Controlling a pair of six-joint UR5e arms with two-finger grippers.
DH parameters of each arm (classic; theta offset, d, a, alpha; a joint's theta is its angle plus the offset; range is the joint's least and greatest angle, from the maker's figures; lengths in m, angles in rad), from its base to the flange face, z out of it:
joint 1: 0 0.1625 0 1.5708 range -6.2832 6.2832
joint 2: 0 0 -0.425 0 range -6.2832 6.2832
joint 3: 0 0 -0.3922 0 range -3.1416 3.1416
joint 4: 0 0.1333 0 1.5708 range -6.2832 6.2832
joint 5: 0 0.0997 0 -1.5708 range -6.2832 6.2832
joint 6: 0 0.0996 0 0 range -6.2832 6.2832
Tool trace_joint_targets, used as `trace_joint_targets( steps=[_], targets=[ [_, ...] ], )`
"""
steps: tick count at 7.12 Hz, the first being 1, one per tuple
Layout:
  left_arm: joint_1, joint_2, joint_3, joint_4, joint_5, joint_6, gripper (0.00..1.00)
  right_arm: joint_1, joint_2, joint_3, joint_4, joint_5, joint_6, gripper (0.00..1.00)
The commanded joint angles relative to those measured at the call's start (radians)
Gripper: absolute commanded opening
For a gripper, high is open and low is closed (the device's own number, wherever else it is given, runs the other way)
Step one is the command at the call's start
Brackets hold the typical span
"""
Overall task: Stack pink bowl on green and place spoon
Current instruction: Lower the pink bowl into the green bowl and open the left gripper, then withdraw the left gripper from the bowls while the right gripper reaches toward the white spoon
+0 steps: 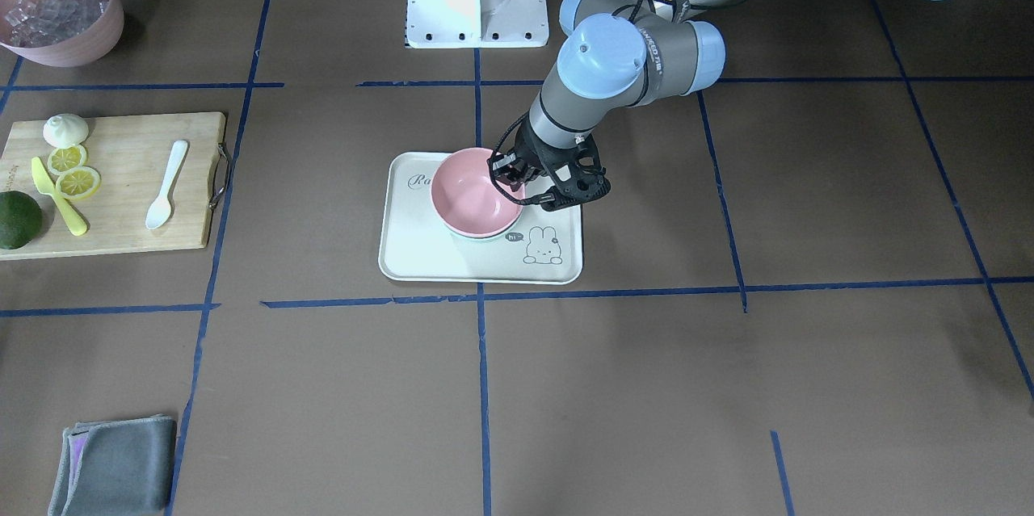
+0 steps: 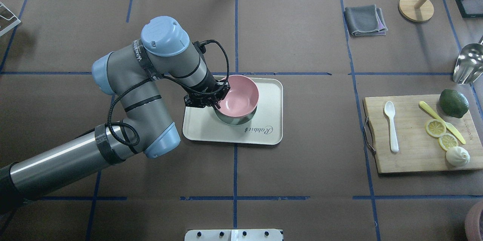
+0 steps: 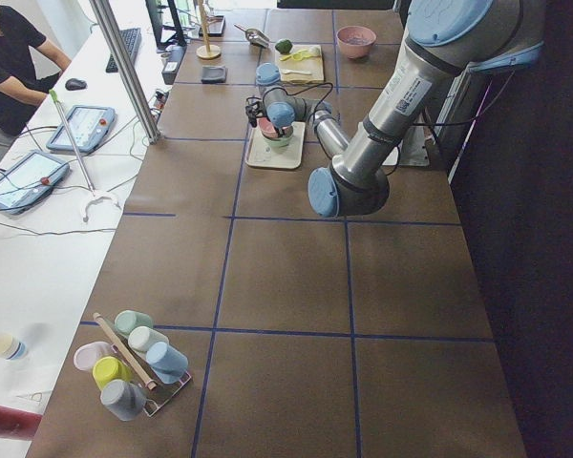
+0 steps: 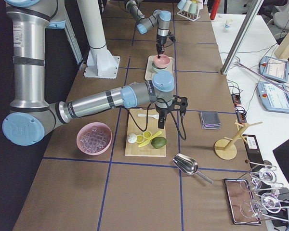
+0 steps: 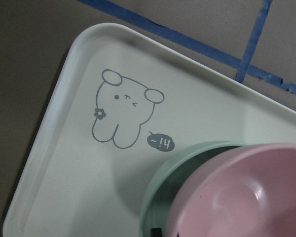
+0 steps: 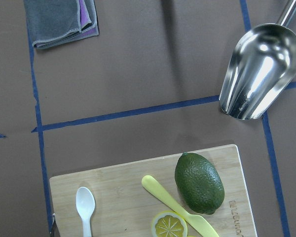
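1. left arm: it enters from the near left and reaches to the middle of the worktop (image 2: 302, 165).
2. left hand (image 2: 217, 102): it points down at the left rim of the pink bowl (image 2: 239, 95). the fingers are narrowed onto that rim, one inside the bowl and one outside, and have hold of it.
3. pink bowl: it sits over the green bowl (image 2: 234, 121), off centre toward the far side. a crescent of the green bowl shows on the near side. the left wrist view shows a dark gap between the two rims, so the pink bowl is not fully seated.
4. green bowl: it stands on the cream tray (image 2: 264, 135), near the tray's middle. the tray carries a rabbit print.
5. spoon (image 2: 391, 126): the white spoon lies well to the right of the tray, on the left part of the wooden cutting board (image 2: 411, 154). its bowl end points far and its handle points near. no hand touches it, and it lies well apart from the left hand.
6. other items on the board, right of the spoon: a yellow knife (image 2: 441, 122), two lemon slices (image 2: 441, 134), a dark green fruit (image 2: 453, 103).
7. right hand (image 4: 160, 124): it shows only in the right side view, hanging fingers-down and raised above the board area, clear of the spoon. it is fully open. its wrist view looks down on the spoon at the lower left edge.
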State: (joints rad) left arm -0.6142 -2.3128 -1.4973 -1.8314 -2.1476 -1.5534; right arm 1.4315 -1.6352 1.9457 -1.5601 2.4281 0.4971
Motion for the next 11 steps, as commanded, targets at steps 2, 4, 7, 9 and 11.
trace_joint_targets(
  steps=[2, 4, 7, 9, 11],
  targets=[
    [0.001, 0.006, -0.004, 0.000, 0.000, 0.006, 1.00, 0.000, 0.000, 0.001, 0.000, -0.003, 0.001, 1.00],
    [-0.002, 0.006, -0.009, 0.001, -0.002, 0.006, 1.00, -0.003, 0.002, 0.001, 0.000, -0.003, 0.003, 1.00],
    [-0.106, 0.055, -0.122, 0.109, -0.118, 0.097, 1.00, -0.097, -0.008, 0.002, 0.062, -0.056, 0.088, 1.00],
    [-0.146, 0.117, -0.300, 0.347, -0.129, 0.279, 1.00, -0.213, -0.063, -0.004, 0.283, -0.116, 0.310, 1.00],
    [-0.211, 0.177, -0.444, 0.539, -0.129, 0.482, 1.00, -0.363, -0.063, -0.004, 0.380, -0.200, 0.513, 1.00]
  ],
)
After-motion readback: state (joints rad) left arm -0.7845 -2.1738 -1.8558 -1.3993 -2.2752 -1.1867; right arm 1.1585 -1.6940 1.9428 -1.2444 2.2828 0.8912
